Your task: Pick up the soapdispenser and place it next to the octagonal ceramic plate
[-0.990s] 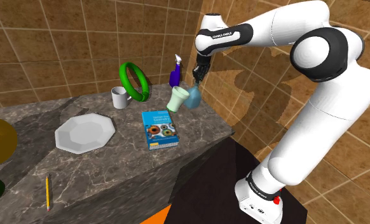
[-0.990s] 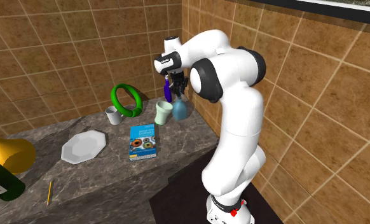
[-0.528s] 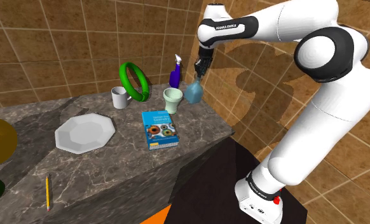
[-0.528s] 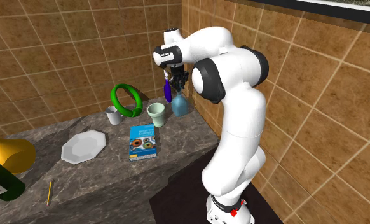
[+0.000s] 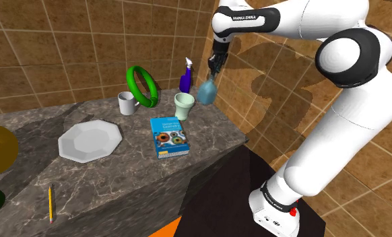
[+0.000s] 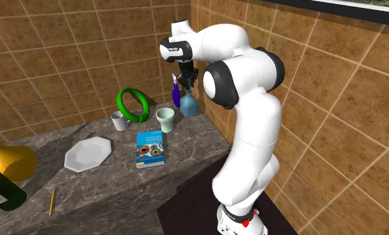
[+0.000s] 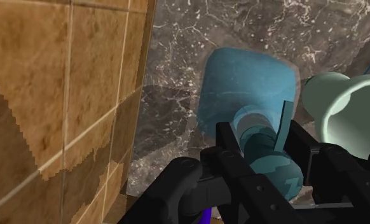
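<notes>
Where the two black fingers [image 7: 227, 145] of the gripper [image 7: 260, 132] come together in the wrist view, the narrow neck of the soapdispenser [image 7: 241, 86] is clasped between them, just under its pump head. The jaws are thus closed on the bottle and parted only by the width of that neck. The teal-blue body is seen hanging below the hand, tilted a little off upright in the shoulder view. Its base is raised off the dark marbled countertop [image 5: 120, 182]. It is held at the far end of the counter, close to the brown tiled wall [image 5: 67, 40] in the corner.

Just beside the bottle, on the shoulder view's left, a pale green cup [image 5: 184, 106] is stood upright. A purple spray bottle [image 5: 185, 79] is placed behind the cup against the wall. Further to that view's left a green ring [image 5: 142, 85] is propped on edge, with a white mug [image 5: 126, 103] beside it. A blue book [image 5: 169, 137] is laid flat nearer the counter's front edge.

The white octagonal plate [image 5: 90, 140] is set well apart from the soapdispenser, beyond the book on the shoulder view's left. A yellow pencil [image 5: 50, 203] is laid near the front of the counter.
</notes>
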Action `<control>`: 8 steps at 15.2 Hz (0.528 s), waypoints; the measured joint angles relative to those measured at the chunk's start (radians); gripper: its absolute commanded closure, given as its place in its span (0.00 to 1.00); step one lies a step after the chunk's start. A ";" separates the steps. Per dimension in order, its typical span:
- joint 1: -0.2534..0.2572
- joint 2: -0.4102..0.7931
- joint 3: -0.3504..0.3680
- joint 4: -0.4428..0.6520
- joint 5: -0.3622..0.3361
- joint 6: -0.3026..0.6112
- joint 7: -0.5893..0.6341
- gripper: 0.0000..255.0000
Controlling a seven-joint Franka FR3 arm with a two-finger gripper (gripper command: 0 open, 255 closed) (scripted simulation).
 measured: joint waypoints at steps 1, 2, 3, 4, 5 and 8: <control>0.000 0.003 0.000 0.014 0.001 -0.011 -0.002 1.00; 0.001 0.002 0.001 0.028 0.001 -0.026 -0.001 1.00; 0.000 0.004 0.001 0.042 0.002 -0.038 -0.004 1.00; 0.000 0.004 0.000 0.056 0.002 -0.052 -0.006 1.00; 0.002 -0.001 0.002 0.065 0.002 -0.066 -0.004 1.00; 0.002 0.001 0.001 0.108 0.003 -0.106 -0.010 1.00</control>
